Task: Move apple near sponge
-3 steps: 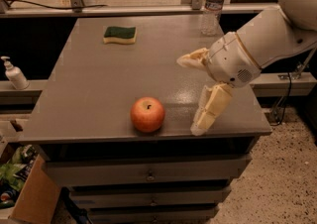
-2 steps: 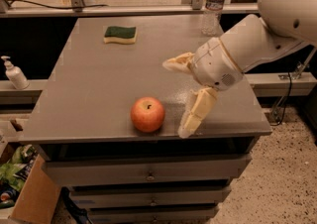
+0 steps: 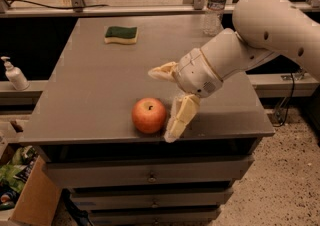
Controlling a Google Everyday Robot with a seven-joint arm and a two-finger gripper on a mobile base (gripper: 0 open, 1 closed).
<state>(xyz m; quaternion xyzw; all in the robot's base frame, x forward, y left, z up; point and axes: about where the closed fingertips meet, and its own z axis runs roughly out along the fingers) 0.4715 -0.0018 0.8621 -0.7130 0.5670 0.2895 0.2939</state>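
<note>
The red-orange apple sits near the front edge of the grey table, stem up. The sponge, green on top and yellow below, lies flat at the far left of the table. My gripper is open just right of the apple. One cream finger points down at the apple's right side, close to it. The other finger stretches left above and behind the apple. The apple is between the fingers' reach but not held.
A clear water bottle stands at the table's far right edge. A soap pump bottle sits on a ledge to the left. Drawers lie under the table. A cardboard box stands on the floor at lower left.
My arm has moved left across the table, bringing the open gripper from well right of the apple to right beside it. The apple and sponge have not moved.
</note>
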